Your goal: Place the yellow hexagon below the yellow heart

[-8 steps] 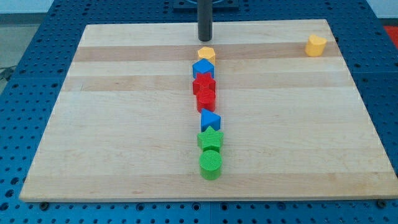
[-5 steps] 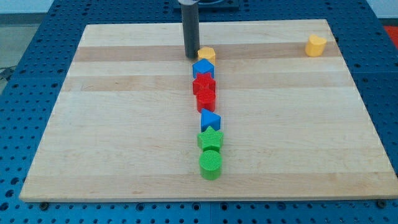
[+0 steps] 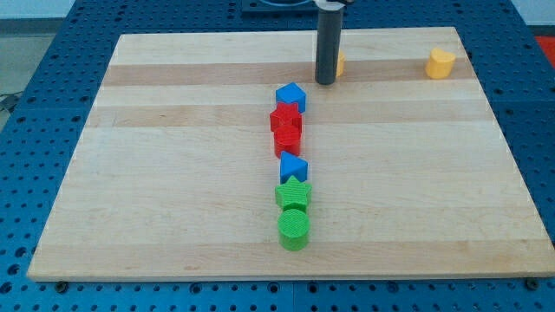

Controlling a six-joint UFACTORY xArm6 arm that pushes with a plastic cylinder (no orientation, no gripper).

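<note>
Our tip [image 3: 325,82] touches the left side of the mostly hidden yellow hexagon [image 3: 340,62]. The yellow heart [image 3: 440,63] sits far right.

A column of blocks runs down the middle of the desk [image 3: 173,173] and bars any straight crossing from left to right except past its ends: blue cube [image 3: 290,95], two red blocks [image 3: 285,119] [image 3: 288,139] pressed together, blue triangle [image 3: 293,165], green star [image 3: 293,192], green cylinder [image 3: 293,227]. A narrow gap separates the red pair from the blue triangle. Far of the column, my tip [image 3: 325,82] stands just left of the yellow hexagon [image 3: 340,62], touching it. Between the hexagon and the yellow heart [image 3: 440,62] at the far right lies bare desk.
</note>
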